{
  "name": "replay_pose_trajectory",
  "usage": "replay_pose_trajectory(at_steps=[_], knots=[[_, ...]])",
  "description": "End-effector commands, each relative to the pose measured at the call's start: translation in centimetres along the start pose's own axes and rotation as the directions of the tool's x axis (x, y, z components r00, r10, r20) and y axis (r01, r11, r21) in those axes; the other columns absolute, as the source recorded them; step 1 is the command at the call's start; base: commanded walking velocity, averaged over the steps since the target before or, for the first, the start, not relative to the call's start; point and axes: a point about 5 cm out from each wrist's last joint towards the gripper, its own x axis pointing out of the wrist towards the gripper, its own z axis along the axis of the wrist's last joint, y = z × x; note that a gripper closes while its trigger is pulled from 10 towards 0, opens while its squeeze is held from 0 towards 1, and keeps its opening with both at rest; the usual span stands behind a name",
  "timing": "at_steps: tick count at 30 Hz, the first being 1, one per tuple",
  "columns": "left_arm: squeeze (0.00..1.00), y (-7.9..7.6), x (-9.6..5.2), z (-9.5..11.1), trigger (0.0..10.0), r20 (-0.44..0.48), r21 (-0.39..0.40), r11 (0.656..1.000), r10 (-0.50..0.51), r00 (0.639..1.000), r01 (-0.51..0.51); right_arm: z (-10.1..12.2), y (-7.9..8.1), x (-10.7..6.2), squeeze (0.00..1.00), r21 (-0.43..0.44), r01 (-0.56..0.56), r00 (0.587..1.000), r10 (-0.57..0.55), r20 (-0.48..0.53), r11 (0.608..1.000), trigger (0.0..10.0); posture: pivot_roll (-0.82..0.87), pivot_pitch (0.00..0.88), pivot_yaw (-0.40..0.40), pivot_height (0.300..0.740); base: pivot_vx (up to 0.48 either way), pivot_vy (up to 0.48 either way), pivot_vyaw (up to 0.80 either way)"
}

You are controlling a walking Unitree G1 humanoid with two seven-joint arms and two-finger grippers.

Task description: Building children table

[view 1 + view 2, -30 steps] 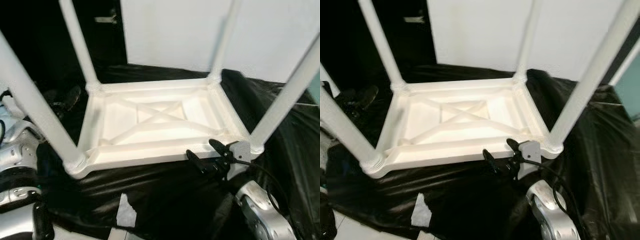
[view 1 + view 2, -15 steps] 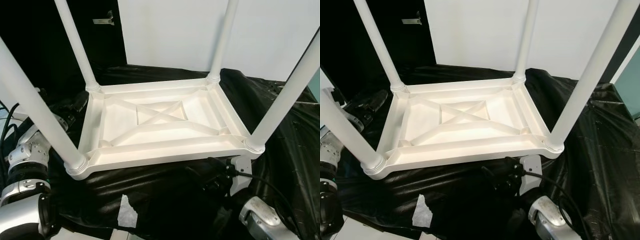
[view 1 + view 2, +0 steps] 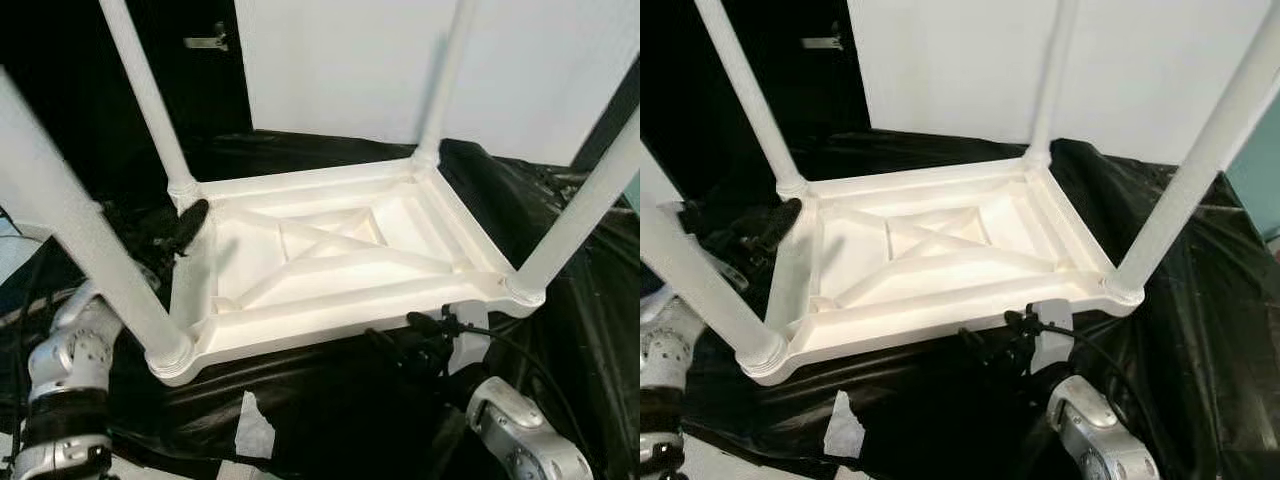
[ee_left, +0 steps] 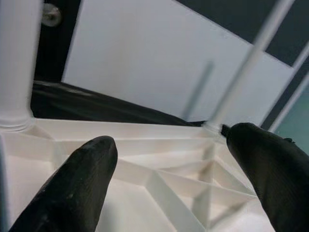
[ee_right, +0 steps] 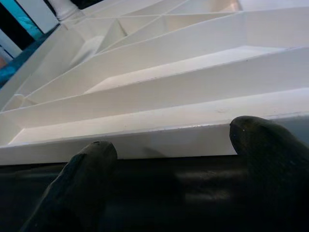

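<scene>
A white plastic children's table (image 3: 330, 325) lies upside down on black sheeting, its ribbed underside facing up and all its legs standing upright. The near-left leg (image 3: 90, 240) rises close to my head. My left gripper (image 3: 185, 228) is open at the table's left rim, just this side of the far-left leg (image 3: 150, 100); in its wrist view the fingertips (image 4: 72, 179) spread wide over the ribbed underside. My right gripper (image 3: 410, 335) is open, just below the near rim towards the near-right leg (image 3: 585, 210). In its wrist view the rim edge (image 5: 169, 135) runs between the fingertips.
Black plastic sheeting (image 3: 560, 250) covers the surface under and around the table. A white wall panel (image 3: 350, 60) stands behind, with a dark door and handle (image 3: 205, 42) to its left. A pale torn patch (image 3: 255, 430) shows in the sheeting near the front.
My left arm has come in from the side, bringing its gripper to the table's left rim. My right gripper dropped off the near rim to just below it. The table shifted.
</scene>
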Motion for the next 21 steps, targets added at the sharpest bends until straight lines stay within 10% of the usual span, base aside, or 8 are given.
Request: replay_pose_trajectory(at_steps=[1, 14, 21], knots=[[0.0, -2.5, -0.2, -0.8, 10.0, -0.013, -0.028, 0.957, -0.289, 0.957, 0.289, -0.7, 0.1, -0.3, 0.0, 0.003, -0.01, 0.999, 0.01, -0.033, 1.0, 10.0, 0.02, 0.0, -0.065, 0.74, 0.0, 0.0, 0.0], [0.0, -3.1, -1.0, -0.7, 10.0, -0.026, -0.064, 0.952, -0.3, 0.953, 0.298, -0.7, -0.9, -1.8, 0.0, 0.081, 0.073, 0.997, -0.073, -0.002, 0.994, 10.0, -0.01, 0.0, -0.057, 0.74, 0.0, 0.0, 0.0], [0.0, -5.5, -2.0, -1.1, 10.0, -0.042, -0.177, 0.876, -0.462, 0.886, 0.448, -1.0, -2.9, -0.6, 0.0, 0.023, 0.136, 0.99, -0.135, -0.047, 0.99, 10.0, -0.01, 0.0, -0.042, 0.74, 0.0, 0.0, 0.0]])
